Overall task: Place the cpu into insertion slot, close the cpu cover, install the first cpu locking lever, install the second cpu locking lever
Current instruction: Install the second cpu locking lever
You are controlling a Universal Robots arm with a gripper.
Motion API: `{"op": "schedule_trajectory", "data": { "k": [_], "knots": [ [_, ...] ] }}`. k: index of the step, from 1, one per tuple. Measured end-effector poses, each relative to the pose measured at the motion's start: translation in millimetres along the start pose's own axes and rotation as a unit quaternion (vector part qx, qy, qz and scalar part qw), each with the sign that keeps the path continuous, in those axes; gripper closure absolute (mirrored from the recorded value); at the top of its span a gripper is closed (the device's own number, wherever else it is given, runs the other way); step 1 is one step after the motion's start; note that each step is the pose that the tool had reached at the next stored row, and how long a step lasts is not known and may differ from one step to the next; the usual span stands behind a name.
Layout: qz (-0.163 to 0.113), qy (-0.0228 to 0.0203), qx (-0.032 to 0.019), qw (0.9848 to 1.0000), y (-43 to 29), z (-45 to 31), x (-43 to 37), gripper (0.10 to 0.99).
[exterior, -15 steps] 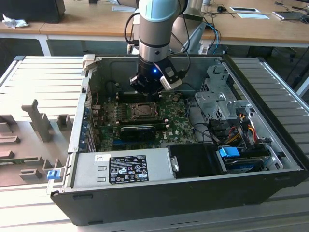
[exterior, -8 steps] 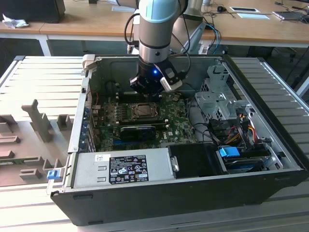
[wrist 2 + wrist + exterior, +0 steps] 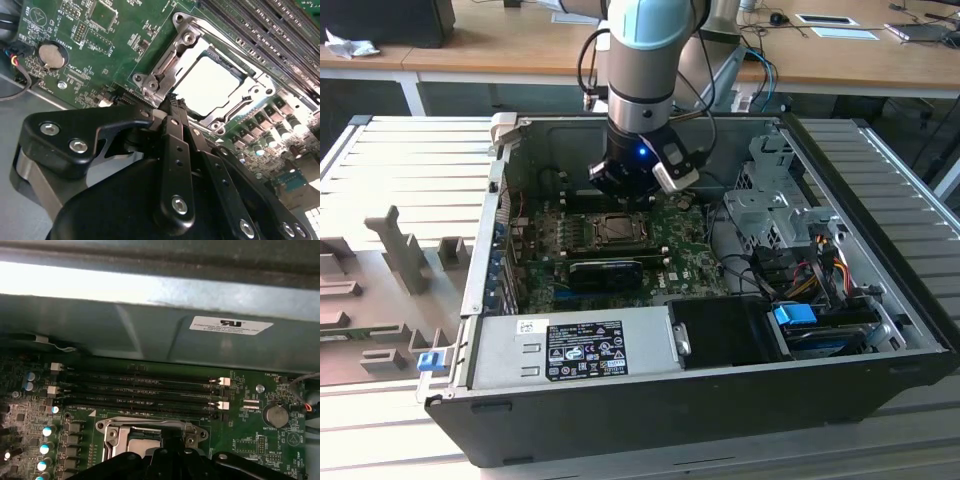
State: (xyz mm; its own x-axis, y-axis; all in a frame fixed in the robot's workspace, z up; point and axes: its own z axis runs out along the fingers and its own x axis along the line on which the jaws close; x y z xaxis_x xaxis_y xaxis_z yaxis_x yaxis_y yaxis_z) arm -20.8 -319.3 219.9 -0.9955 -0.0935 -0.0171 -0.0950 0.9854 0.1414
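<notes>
Cpu (image 3: pixel 212 85) sits in the slot (image 3: pixel 182 37), cover (image 3: pixel 167 65) down; gripper (image 3: pixel 172 100) right beside it, fingers together, holding nothing.

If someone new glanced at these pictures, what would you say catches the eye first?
Probably the grey and blue robot arm reaching down into the open computer case, its gripper at the edge of the insertion slot on the green circuit board. In the second wrist view, the pale cpu sits framed by the silver cpu cover.

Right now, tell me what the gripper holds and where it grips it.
Nothing visible in the gripper: its tip sits at the cpu cover's edge, with the cpu already seated beneath.
</notes>
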Motion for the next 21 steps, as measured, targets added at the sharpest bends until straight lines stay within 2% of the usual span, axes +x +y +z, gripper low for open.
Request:
{"op": "schedule_trajectory", "data": {
  "k": [4,11,21],
  "knots": [
    [0.0,0.0,0.0,1.0,1.0,-7.4,-0.1,0.98],
    [0.0,0.0,0.0,1.0,-2.3,-8.1,0.2,0.98],
    [0.0,0.0,-0.0001,1.0,-16.1,-10.1,1.5,0.98]
  ]
}}
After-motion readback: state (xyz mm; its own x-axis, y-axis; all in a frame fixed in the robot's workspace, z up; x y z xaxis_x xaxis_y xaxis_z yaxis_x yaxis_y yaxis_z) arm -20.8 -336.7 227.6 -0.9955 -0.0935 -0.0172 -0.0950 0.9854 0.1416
